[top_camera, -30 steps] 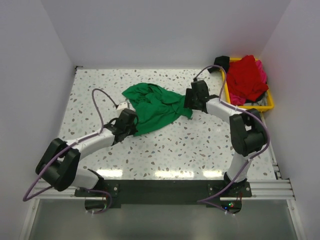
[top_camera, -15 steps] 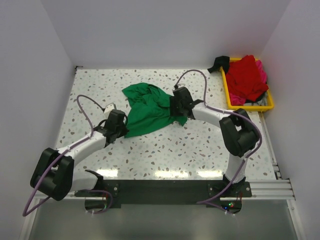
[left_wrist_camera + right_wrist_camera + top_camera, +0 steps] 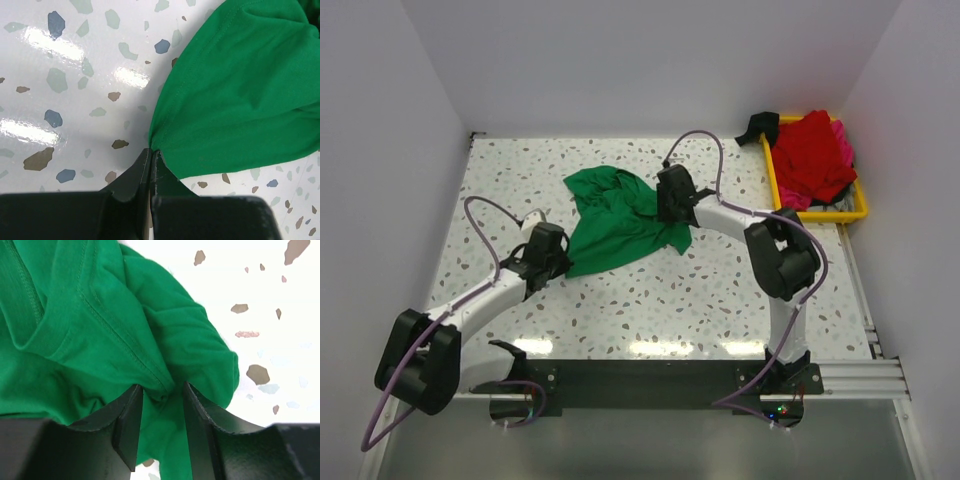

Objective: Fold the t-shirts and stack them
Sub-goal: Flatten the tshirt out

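The green t-shirt [image 3: 620, 215] lies crumpled on the speckled table [image 3: 700, 290], well apart from the yellow tray [image 3: 772, 185]. That tray sits in the far right corner and holds a red t-shirt [image 3: 815, 150] with a pink t-shirt [image 3: 842, 135] beneath it.

The left gripper [image 3: 150, 152] is clenched on a thin corner of the green hem, on the side of the shirt farthest from the tray. Its fingers meet with only a pinch of cloth between them. The right gripper [image 3: 162, 390] is closing on the side nearest the tray. Its jaws are still closing around a thick bunch of fabric beside a stitched seam and ribbed band.

The shirt looks light, limp and a little stretchy, so it will likely sag and drag wherever it is unsupported. The hem corner makes a clean handle. The bunched hold will probably take in several layers, so spreading the shirt flat may call for a regrasp at a single seam edge or shoulder.
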You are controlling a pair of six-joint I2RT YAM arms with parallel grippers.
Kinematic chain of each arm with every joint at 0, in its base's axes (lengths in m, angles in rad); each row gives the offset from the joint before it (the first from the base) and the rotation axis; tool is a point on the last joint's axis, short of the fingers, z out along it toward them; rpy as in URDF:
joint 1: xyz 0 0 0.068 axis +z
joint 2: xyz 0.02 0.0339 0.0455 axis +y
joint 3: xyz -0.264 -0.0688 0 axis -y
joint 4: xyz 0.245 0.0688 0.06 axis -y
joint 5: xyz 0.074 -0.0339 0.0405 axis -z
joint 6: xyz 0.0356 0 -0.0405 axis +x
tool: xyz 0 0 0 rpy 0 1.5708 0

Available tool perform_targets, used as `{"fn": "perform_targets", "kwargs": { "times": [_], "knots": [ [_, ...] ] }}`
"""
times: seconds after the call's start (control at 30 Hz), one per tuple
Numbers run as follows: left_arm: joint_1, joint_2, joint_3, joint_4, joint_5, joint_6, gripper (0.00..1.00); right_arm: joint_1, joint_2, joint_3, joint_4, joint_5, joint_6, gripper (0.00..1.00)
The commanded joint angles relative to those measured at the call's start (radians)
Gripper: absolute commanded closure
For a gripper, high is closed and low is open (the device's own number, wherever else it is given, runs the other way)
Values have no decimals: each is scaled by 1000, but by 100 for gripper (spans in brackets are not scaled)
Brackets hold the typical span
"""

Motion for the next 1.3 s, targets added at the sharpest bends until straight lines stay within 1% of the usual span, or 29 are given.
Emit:
{"fn": "perform_targets", "kwargs": {
  "times": [0.0, 0.13, 0.17, 0.23, 0.27, 0.4, 0.47, 0.63, 0.67, 0.73, 0.77, 0.83, 0.87, 0.93, 0.97, 1.1, 1.27],
  "knots": [
    [13, -30, -7, -4, -7, -12, 100, -1, 24, 64, 1, 7, -8, 61],
    [18, -53, -1, -15, -8, -10, 100, 0, 36, 84, -17, -19, -6, 76],
    [18, -57, 2, -19, -10, -10, 100, -1, 32, 87, -20, -26, -2, 85],
    [21, -68, 14, -29, -13, -9, 100, -1, 7, 84, -22, -40, 1, 93],
    [22, -71, 19, -32, -14, -7, 100, -1, -2, 84, -25, -43, 3, 100],
    [30, -100, 71, -74, -33, 5, 100, -32, -80, 98, -86, -53, 6, 100],
    [36, -116, 112, -107, -43, 19, 100, -54, -155, 87, -106, -65, 18, 100],
    [56, -192, 217, -167, -96, 54, 100, -191, -336, 38, -129, -167, 64, 100],
    [59, -203, 256, -182, -103, 66, 100, -224, -393, 31, -135, -190, 67, 100],
    [62, -226, 301, -200, -125, 86, 100, -242, -453, 32, -163, -200, 71, 100],
    [64, -232, 348, -205, -132, 97, 100, -256, -511, 38, -181, -200, 67, 100],
    [65, -249, 399, -210, -160, 118, 100, -264, -563, 49, -203, -194, 67, 100],
    [65, -255, 452, -216, -169, 137, 100, -274, -618, 63, -212, -192, 66, 100],
    [65, -268, 508, -223, -194, 169, 100, -284, -672, 76, -243, -171, 64, 100],
    [65, -274, 563, -239, -201, 175, 100, -293, -697, 92, -263, -160, 64, 100],
    [65, -327, 661, -259, -212, 207, 100, -301, -838, 141, -321, -116, 70, 100],
    [65, -381, 767, -279, -228, 230, 100, -301, -950, 211, -355, -95, 90, 100]
  ]
}}
